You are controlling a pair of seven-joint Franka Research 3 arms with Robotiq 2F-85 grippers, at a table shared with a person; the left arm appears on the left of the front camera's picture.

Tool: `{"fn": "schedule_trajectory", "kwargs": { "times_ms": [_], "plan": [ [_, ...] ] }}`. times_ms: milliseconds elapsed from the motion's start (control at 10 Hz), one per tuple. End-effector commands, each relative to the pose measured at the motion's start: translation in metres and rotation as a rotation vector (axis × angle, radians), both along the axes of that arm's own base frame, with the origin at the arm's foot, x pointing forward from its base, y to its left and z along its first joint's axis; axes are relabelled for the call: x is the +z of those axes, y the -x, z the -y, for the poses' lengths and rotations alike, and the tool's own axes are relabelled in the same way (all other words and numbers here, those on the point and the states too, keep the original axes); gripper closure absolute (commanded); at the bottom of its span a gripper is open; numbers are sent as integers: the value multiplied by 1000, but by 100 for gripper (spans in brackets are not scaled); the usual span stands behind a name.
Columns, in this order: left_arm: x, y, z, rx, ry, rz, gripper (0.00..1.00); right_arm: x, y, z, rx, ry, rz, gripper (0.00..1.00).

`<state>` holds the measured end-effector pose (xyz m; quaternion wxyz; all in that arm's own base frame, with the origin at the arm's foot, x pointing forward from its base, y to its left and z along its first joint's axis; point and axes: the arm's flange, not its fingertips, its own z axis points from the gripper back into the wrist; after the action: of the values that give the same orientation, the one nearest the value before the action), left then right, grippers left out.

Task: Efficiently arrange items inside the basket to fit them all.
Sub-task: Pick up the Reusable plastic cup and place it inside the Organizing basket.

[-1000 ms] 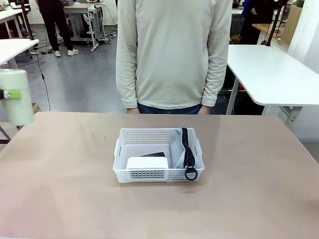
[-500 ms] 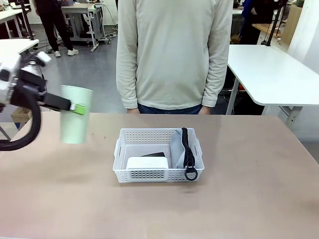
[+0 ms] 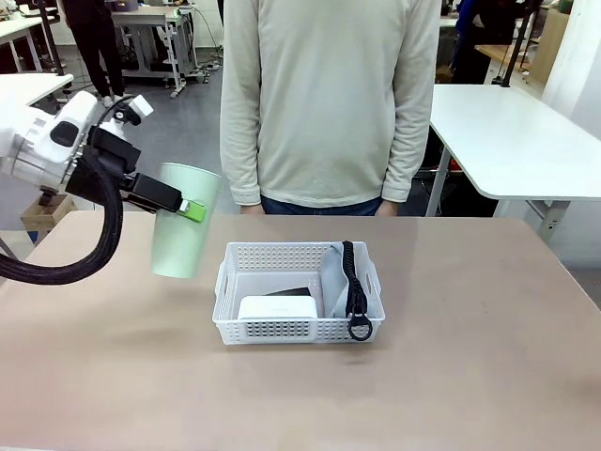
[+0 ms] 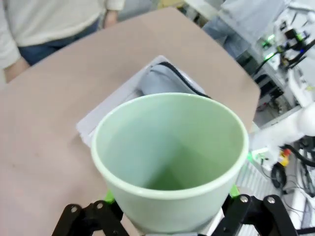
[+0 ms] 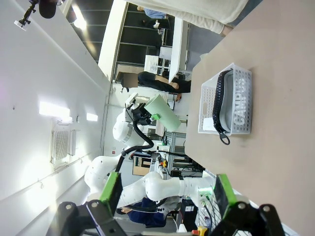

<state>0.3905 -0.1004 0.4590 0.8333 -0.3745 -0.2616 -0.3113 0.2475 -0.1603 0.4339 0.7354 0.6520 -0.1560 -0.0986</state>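
Now my left gripper (image 3: 192, 209), clamped on the pale green cup (image 3: 182, 222), has swung in from nine o'clock to hover just left of the basket (image 3: 298, 292), where pouch (image 3: 336, 279), white box (image 3: 276, 307) and stapler (image 3: 289, 292) already lie, while my right gripper (image 5: 167, 192) hangs apart, so I judge only the cup remains.

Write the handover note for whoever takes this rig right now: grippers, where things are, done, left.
Left gripper: shut on the green cup, held in the air to the left of the basket, mouth toward the wrist camera.
Right gripper: open, empty, away from the basket.
In the basket: grey pouch on edge along the right side with its black strap draped over the near rim; white box front left; a black item, likely the stapler, behind the box.
Done: three items packed.
Left: place the cup, probably in the free back-left space.
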Motion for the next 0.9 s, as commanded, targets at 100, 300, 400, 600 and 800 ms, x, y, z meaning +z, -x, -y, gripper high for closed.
{"fn": "schedule_trajectory", "kwargs": {
  "times_ms": [100, 300, 400, 600, 800],
  "plan": [
    [12, 12, 23, -169, -156, 169, 12, 5, -1, -2, -9, -25, 0, 0],
    [26, -12, 78, -427, -366, 308, 12, 5, -1, -2, -9, -25, 0, 0],
    [25, -30, 109, -606, -458, 317, 12, 5, -1, -2, -9, -25, 0, 0],
    [14, -52, 160, -763, -606, 333, 12, 5, -1, -2, -9, -25, 0, 0],
    [1, -73, 213, -869, -833, 386, 12, 5, -1, -2, -9, -25, 0, 0]
  ]
}}
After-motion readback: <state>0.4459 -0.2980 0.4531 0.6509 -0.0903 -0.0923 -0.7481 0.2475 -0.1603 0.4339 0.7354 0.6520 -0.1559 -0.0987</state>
